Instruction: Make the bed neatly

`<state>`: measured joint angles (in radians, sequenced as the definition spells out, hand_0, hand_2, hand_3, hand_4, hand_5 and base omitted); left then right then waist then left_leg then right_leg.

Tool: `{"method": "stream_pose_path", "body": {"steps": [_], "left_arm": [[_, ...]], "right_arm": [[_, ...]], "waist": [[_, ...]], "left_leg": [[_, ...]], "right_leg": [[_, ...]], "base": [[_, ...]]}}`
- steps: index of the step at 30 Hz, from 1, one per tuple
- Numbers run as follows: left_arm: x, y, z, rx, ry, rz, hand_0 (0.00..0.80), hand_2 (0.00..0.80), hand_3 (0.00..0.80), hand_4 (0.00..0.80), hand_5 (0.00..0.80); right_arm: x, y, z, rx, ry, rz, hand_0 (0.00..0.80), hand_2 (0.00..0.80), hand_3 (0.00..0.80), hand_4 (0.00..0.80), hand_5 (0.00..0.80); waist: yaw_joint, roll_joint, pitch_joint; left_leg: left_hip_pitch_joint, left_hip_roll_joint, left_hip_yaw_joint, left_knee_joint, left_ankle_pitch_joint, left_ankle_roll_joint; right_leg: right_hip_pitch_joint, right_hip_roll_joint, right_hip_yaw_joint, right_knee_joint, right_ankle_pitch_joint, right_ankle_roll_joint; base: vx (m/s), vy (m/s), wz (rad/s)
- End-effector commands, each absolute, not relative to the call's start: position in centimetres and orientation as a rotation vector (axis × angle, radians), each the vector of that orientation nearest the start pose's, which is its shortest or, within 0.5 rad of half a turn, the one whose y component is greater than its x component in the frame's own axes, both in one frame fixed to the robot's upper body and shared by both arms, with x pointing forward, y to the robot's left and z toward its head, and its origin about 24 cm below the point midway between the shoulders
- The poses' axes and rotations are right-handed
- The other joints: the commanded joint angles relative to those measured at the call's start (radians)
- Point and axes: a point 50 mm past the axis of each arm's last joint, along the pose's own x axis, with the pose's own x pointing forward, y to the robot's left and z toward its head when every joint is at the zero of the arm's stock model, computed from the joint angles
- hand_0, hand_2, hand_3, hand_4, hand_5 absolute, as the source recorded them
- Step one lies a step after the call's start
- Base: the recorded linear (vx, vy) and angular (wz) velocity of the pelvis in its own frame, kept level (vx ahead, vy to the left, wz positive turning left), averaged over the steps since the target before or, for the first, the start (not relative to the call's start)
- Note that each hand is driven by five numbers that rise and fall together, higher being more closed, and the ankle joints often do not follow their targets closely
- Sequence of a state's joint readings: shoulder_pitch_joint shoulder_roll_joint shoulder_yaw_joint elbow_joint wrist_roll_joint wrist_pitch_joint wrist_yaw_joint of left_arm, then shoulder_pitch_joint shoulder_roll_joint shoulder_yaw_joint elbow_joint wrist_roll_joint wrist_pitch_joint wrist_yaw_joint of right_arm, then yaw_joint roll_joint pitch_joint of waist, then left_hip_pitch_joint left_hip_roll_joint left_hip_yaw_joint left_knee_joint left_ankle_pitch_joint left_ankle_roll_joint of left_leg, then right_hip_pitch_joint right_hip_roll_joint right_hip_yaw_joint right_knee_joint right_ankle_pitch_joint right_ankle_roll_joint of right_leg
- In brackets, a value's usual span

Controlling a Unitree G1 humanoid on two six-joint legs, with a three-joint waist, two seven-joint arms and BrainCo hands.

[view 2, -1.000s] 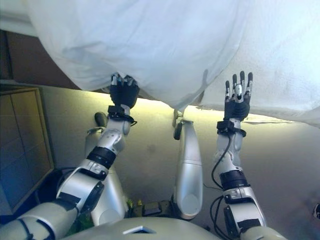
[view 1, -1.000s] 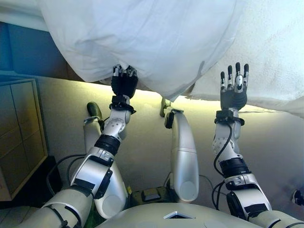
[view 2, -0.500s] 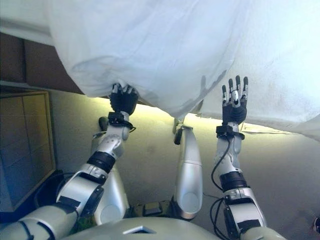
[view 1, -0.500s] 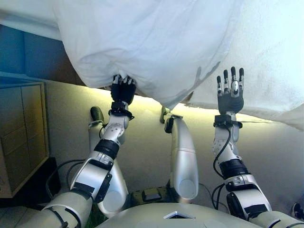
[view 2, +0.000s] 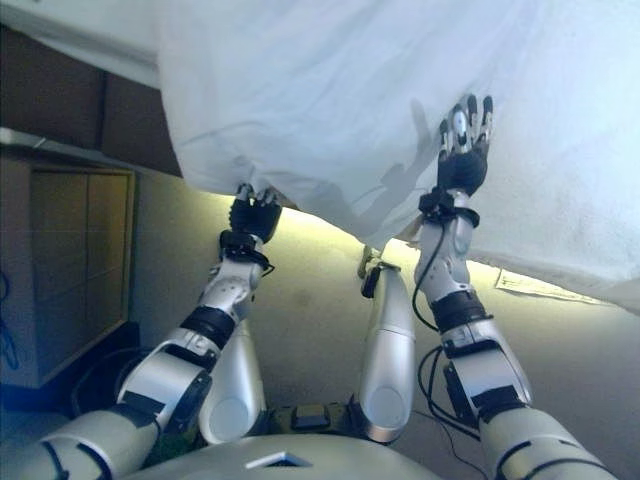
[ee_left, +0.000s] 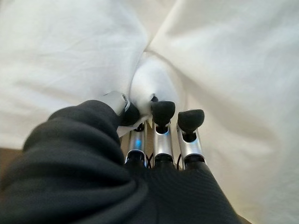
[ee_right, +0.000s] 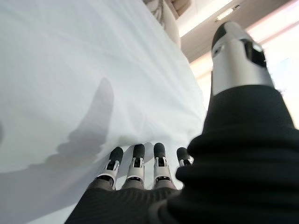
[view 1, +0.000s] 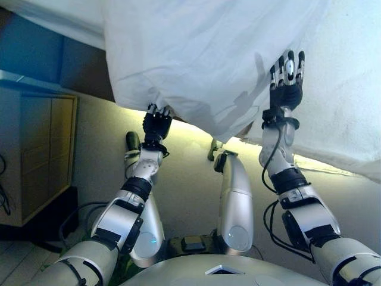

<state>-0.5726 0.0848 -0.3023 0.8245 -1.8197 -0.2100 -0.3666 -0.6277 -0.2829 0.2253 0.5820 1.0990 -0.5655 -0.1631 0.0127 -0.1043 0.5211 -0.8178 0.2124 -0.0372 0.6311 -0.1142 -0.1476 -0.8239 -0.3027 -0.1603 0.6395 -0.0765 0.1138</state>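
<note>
Eye views: the white duvet [view 1: 196,53] hangs over the bed edge; the left hand [view 1: 156,122] sits at its lower hem, the right hand [view 1: 287,80] raised flat before it.
Left wrist view: fingers [ee_left: 162,114] pinch a bunched fold.
Right wrist view: fingers [ee_right: 136,161] straight, released.

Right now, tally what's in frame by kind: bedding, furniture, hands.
Bedding: 1, white duvet hanging off the bed edge
Furniture: 2, the bed and the wooden cabinet to the robot's left
Hands: 2, left hand shut on the duvet's lower edge, right hand open with straight fingers against the duvet
Total: 5
</note>
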Motion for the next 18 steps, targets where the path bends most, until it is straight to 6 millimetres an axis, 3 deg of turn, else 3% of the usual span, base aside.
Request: {"method": "stream_pose_path", "body": {"steps": [1,8,18], "left_arm": [[34.8,9.0,4.7,-1.430,-0.033,-0.254,0.800,0.800,0.800,0.800,0.800],[34.2,10.2,3.6,-1.401,-0.009,-0.228,0.800,0.800,0.800,0.800,0.800],[30.1,14.2,-2.4,-1.403,0.128,-0.042,0.800,0.800,0.800,0.800,0.800]], "right_arm": [[35.1,-19.6,14.6,0.736,-0.556,-0.252,0.000,0.000,0.000,0.000,0.000],[35.2,-19.4,14.3,0.735,-0.571,-0.283,0.000,0.000,0.000,0.000,0.000],[34.2,-21.6,13.3,0.696,-0.606,-0.389,0.000,0.000,0.000,0.000,0.000]], "waist": [[0.012,0.049,-0.001],[0.041,0.073,-0.001],[0.096,0.136,-0.001]], "left_leg": [[-0.048,-0.020,0.023,-0.030,0.073,0.095],[-0.028,-0.037,0.022,-0.041,0.072,0.097],[-0.019,-0.067,0.004,-0.056,0.079,0.095]], "right_leg": [[0.037,-0.043,-0.028,0.006,-0.002,0.029],[0.063,-0.065,-0.052,-0.003,0.002,0.033],[0.058,-0.112,-0.074,0.020,-0.010,0.037]], "base": [[0.004,-0.027,0.07],[0.024,-0.039,0.06],[0.022,-0.022,0.14]]}}
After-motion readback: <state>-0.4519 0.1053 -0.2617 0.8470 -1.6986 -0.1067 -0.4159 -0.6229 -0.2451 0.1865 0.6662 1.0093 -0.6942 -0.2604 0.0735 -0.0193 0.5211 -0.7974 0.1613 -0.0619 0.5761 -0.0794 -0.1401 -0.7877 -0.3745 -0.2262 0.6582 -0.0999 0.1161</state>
